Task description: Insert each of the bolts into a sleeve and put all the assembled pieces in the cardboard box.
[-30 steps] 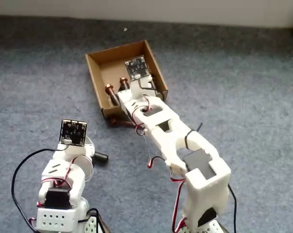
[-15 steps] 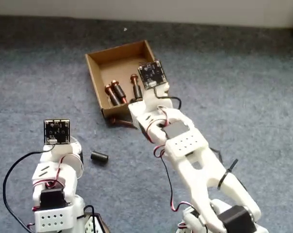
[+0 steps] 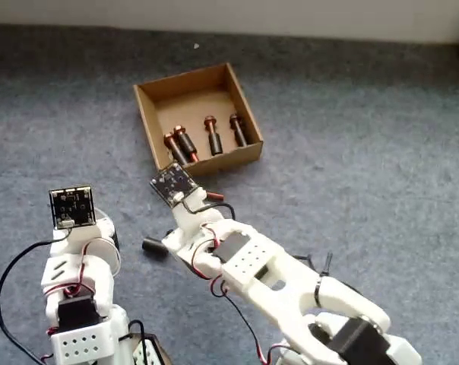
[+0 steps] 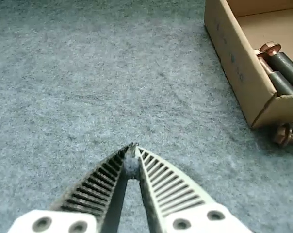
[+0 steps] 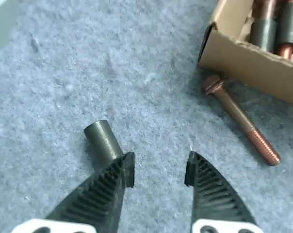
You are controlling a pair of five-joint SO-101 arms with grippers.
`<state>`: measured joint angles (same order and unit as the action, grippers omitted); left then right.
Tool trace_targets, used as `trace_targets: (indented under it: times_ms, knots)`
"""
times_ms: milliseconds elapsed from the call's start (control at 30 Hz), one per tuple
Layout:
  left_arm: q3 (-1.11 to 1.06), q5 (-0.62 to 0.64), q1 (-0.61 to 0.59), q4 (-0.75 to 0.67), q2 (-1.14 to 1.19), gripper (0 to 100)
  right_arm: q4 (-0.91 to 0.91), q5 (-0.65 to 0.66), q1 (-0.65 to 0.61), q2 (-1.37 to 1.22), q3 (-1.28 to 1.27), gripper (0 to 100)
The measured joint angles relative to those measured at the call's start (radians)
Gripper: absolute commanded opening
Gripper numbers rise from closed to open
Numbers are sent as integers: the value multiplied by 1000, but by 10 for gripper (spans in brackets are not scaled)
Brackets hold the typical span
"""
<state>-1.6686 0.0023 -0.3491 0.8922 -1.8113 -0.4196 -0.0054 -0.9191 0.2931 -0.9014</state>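
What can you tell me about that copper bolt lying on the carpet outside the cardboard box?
The bolt is copper-coloured and looks like metal, with a flanged head and a long shank that seems threaded toward its tip. It wears no sleeve. It lies flat on the grey carpet just outside the cardboard box, head near the box's corner, shank pointing away from the wall. Whether the head touches the cardboard is unclear. The open right pincer hangs nearby, not touching it.
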Motion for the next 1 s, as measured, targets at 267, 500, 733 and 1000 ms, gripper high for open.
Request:
trace_targets:
  times_ms: [267, 500, 733, 1000]
  knots:
    - [0, 0, 0, 0, 0, 7, 0, 0, -68, -192, 124, 163]
    - [0, 0, 0, 0, 0, 7, 0, 0, -98, -204, 132, 163]
    - [0, 0, 0, 0, 0, 7, 0, 0, -100, -181, 132, 162]
    - [0, 0, 0, 0, 0, 7, 0, 5, -120, -132, 132, 160]
